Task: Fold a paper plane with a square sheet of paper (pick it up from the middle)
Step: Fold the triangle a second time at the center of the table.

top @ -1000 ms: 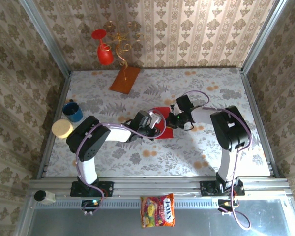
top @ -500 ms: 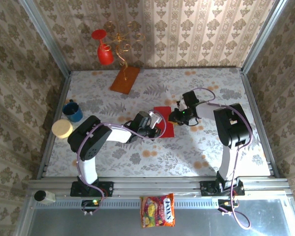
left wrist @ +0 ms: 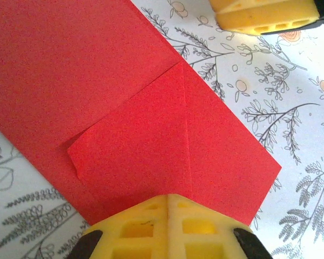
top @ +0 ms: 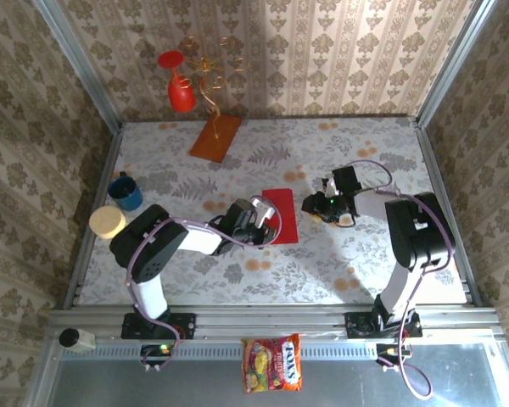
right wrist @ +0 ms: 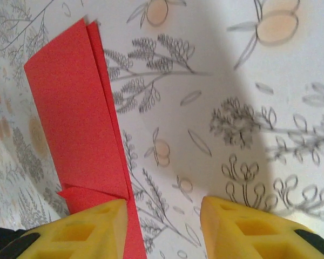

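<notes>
The square sheet of paper (top: 282, 215) is bright red and lies mid-table, folded into a long strip. In the left wrist view one corner flap of the sheet (left wrist: 135, 145) is turned in along a diagonal crease. No paper plane is in view. My left gripper (top: 264, 225) is shut, and its yellow tip (left wrist: 168, 208) rests on top of the paper near its left edge. My right gripper (top: 315, 206) stands open just right of the strip, with bare tablecloth between the fingers (right wrist: 162, 216). Its left finger (right wrist: 92, 229) overlaps the paper's edge (right wrist: 75, 118).
At the back left are an orange-brown board (top: 215, 137) and a red goblet (top: 179, 85) on a gold stand. A blue cup (top: 125, 192) and a yellow disc (top: 108, 222) sit at the left edge. A candy bag (top: 272, 363) lies in front of the table.
My right gripper has opened and drawn back to the right, off the paper. The paper now lies as a flat strip. My left gripper stays shut on top of it.
</notes>
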